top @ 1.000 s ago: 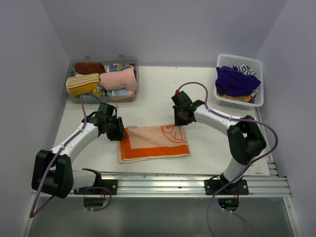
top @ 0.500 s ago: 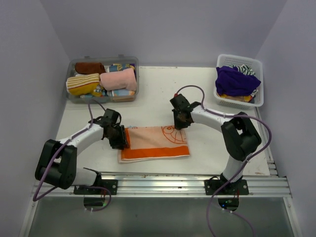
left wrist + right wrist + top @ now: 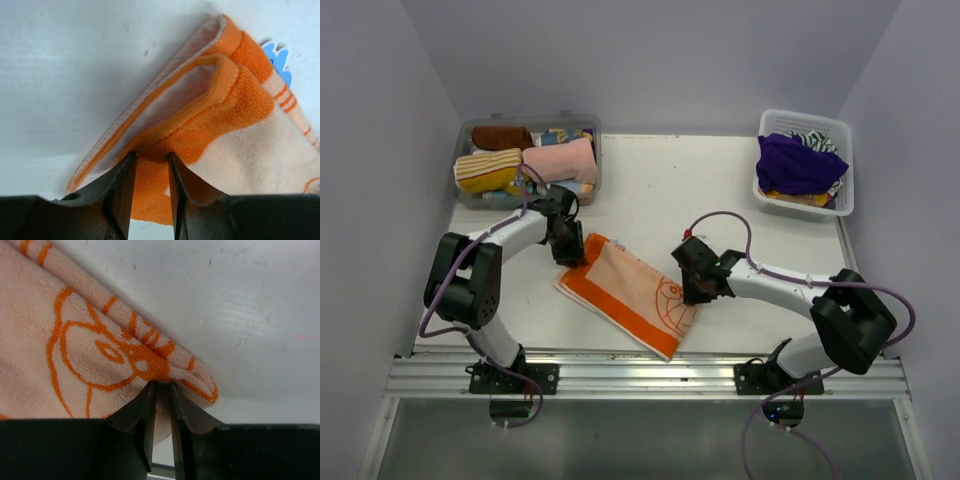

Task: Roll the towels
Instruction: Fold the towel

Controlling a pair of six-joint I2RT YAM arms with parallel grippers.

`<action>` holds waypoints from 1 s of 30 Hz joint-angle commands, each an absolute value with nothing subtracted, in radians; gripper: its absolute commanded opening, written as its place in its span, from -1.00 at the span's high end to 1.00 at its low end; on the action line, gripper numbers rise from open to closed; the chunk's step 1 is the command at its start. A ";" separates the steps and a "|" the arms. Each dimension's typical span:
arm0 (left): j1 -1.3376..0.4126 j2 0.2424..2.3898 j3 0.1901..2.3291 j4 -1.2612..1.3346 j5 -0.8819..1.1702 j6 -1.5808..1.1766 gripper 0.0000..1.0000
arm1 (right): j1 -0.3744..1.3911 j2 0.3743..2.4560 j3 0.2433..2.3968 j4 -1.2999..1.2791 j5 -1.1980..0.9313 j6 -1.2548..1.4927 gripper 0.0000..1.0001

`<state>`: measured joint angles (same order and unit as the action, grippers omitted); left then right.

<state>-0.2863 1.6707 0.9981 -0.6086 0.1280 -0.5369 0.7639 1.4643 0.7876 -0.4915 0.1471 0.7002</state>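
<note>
Near the front edge of the table point(image 3: 740, 210), flat, askew and folded in layers: the orange-and-cream towel point(image 3: 625, 290). Pinched at its right corner by the right gripper point(image 3: 161, 387), fingers almost together on the thick fold. Pinched at its far left corner by the left gripper point(image 3: 150, 160), jaws narrowed on bunched orange hem. Probably light, limp, grippy terry; apt to sag and fall open, so best taken at hems and corners, through every layer. Farther back, left: a clear bin point(image 3: 595, 150) of rolled towels point(image 3: 560, 160). Far right: a white basket point(image 3: 847, 135) holding a purple towel point(image 3: 798, 162), unrolled.
</note>
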 commanded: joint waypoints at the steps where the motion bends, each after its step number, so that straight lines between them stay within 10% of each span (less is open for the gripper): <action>1: -0.285 1.683 1.106 -0.604 0.077 -0.491 0.28 | 0.839 1.388 0.781 -0.620 0.211 0.791 0.56; 15: -0.328 1.293 0.751 -0.592 0.155 -0.646 0.24 | 0.951 1.561 1.100 -0.548 0.173 0.540 0.50; 30: -0.347 1.728 1.084 -0.440 0.198 -0.549 0.27 | 0.847 1.715 1.097 -0.549 0.255 0.592 0.50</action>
